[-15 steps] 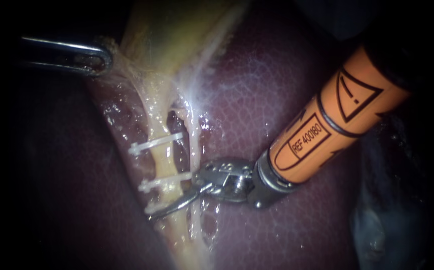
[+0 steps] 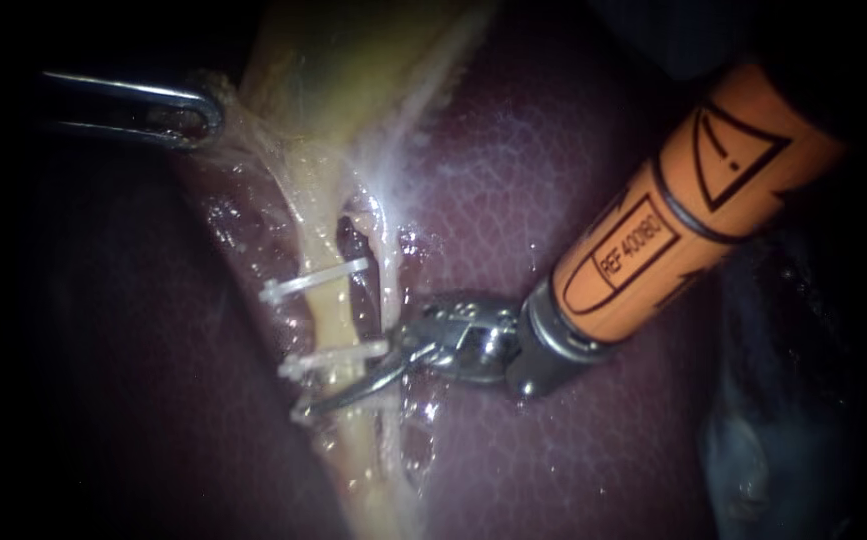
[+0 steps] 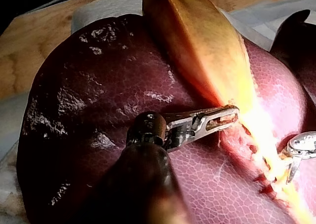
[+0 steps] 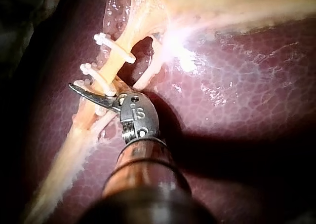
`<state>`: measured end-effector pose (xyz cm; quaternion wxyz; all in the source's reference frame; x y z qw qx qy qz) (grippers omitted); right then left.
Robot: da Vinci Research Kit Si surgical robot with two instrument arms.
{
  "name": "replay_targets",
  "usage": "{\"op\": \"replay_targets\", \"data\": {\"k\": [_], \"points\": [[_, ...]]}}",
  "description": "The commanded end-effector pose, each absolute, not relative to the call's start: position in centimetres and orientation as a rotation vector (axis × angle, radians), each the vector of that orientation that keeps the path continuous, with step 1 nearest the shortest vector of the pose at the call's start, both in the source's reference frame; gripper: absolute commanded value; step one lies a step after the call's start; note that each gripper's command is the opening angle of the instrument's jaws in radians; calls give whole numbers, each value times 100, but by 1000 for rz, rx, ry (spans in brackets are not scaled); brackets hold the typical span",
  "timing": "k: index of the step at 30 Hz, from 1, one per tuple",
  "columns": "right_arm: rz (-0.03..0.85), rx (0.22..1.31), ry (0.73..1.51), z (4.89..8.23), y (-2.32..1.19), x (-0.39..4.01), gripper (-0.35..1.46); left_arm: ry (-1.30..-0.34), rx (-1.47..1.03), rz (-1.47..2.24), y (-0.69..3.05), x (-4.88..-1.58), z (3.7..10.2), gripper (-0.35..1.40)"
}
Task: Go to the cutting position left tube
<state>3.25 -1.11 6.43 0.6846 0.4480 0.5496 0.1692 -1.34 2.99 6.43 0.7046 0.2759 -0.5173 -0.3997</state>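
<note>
The gallbladder (image 2: 353,70) is gripped at its lower edge by the left instrument (image 2: 208,112), whose jaws are closed on the tissue from 2 sides. The pull is judged to be directed toward the left, so that the 2 tubes below are drawn out straight and held clear of the liver (image 2: 573,180).

The left tube (image 2: 325,322) is seen near the middle of the endoscope view. It is a pale yellow, glistening cord running down from the gallbladder's neck. The thinner, whitish right tube (image 2: 390,290) lies just beside it, with a dark gap between them. 2 white clips (image 2: 313,280) are clamped across the left tube (a 3rd seems to lie lower, partly hidden by metal).

The right instrument (image 2: 328,398) is laid across the left tube just below the 2nd clip, a placement judged to leave clips on both sides of a cut. Only 1 thin blade is shown, lying over the tube, so whether the tip is open or closed cannot be told. The cutting position is judged to be nearly reached.
</note>
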Motion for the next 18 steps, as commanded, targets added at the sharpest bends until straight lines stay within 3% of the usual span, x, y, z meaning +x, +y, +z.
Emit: {"op": "replay_targets", "data": {"k": [1,10,18], "points": [[383,1006,1231,642,-107,324,135,-1150,613,-889,299,-134,643,-35],[403,1021,1267,632,-88,325,137,-1150,612,-889,299,-136,643,-35],[360,1097,1324,629,-91,328,137,-1150,612,-889,298,-136,644,-35]]}}
